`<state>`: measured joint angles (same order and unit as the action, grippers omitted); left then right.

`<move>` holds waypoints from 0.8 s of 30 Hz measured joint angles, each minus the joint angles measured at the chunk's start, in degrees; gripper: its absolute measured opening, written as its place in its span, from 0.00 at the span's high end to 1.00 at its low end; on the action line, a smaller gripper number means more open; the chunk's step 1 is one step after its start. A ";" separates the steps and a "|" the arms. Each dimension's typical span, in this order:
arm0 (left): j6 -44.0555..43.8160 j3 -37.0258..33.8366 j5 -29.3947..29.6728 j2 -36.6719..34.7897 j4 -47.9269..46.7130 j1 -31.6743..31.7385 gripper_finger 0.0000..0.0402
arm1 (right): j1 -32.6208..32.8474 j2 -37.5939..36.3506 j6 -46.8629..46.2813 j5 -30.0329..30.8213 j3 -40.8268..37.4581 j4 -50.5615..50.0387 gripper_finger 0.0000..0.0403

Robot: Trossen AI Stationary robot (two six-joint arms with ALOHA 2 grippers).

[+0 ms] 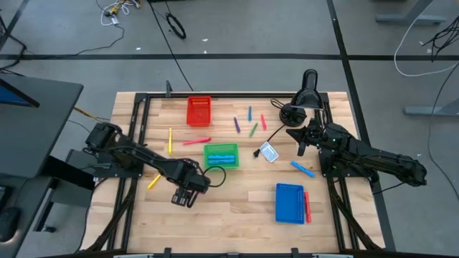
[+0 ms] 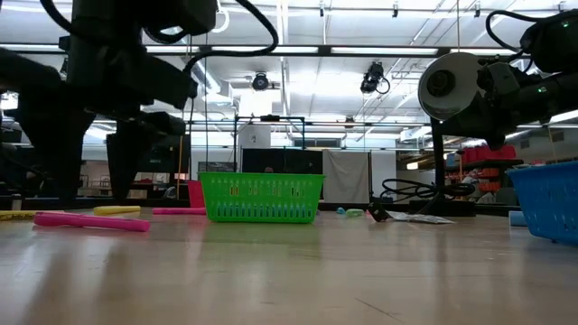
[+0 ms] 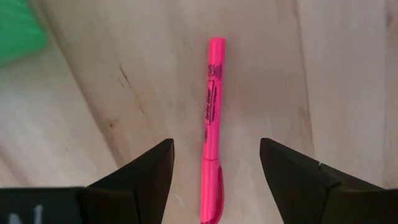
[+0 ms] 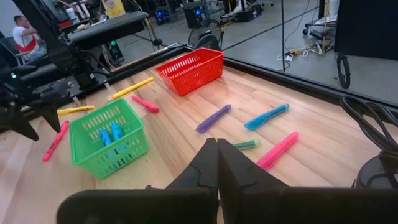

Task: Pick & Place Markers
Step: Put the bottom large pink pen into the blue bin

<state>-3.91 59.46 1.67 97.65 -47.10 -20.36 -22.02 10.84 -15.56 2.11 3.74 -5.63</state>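
A pink marker (image 3: 211, 118) lies flat on the wooden table (image 1: 237, 222), also seen in the low view (image 2: 90, 221). My left gripper (image 3: 214, 146) hangs open above it, pointing down, one finger on each side and clear of it. In the high view my left gripper (image 1: 185, 195) hides this marker. My right gripper (image 4: 217, 155) is shut and empty near the table's right edge (image 1: 300, 147). Other markers lie scattered: yellow (image 1: 170, 139), pink (image 1: 196, 141), purple (image 1: 236, 125), green (image 1: 253, 130), blue (image 1: 302, 169). Blue markers lie in the green tray (image 1: 221, 155).
A red tray (image 1: 199, 110) stands at the far side and a blue tray (image 1: 290, 203) at the near right, with a red marker (image 1: 307, 206) beside it. A small card (image 1: 268, 152) lies mid-table. A yellow marker (image 1: 153, 181) lies left of my left gripper.
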 joint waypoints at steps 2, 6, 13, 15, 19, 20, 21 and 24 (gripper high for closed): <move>-0.14 0.00 0.02 0.75 0.42 -0.17 0.39 | 0.00 0.00 0.00 0.00 -0.01 0.00 1.00; -0.15 0.00 0.18 2.20 1.16 -0.52 0.39 | 0.00 0.01 -0.01 -0.01 -0.01 0.00 1.00; -0.29 0.08 0.51 5.09 2.87 -0.52 0.39 | 0.00 0.01 -0.01 0.00 -0.01 0.00 1.00; -0.34 0.13 0.56 5.42 2.88 -0.52 0.39 | 0.00 0.01 -0.01 -0.02 0.01 0.02 1.00; -0.33 0.15 0.74 5.62 2.98 -0.54 0.40 | 0.00 0.00 0.00 -0.01 0.00 0.01 1.00; -0.34 0.15 0.71 5.62 3.00 -0.72 0.41 | 0.00 0.01 0.00 -0.02 -0.01 0.00 1.00; -0.33 0.15 0.74 5.62 3.03 -0.85 0.43 | 0.00 0.00 0.00 0.00 -0.01 0.00 1.00; -0.01 0.11 0.88 5.64 3.29 -1.51 0.52 | 0.00 -0.01 0.00 -0.02 -0.01 0.02 1.00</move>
<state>-3.92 59.57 2.55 103.28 -43.81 -21.87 -22.02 10.83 -15.56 2.09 3.73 -5.61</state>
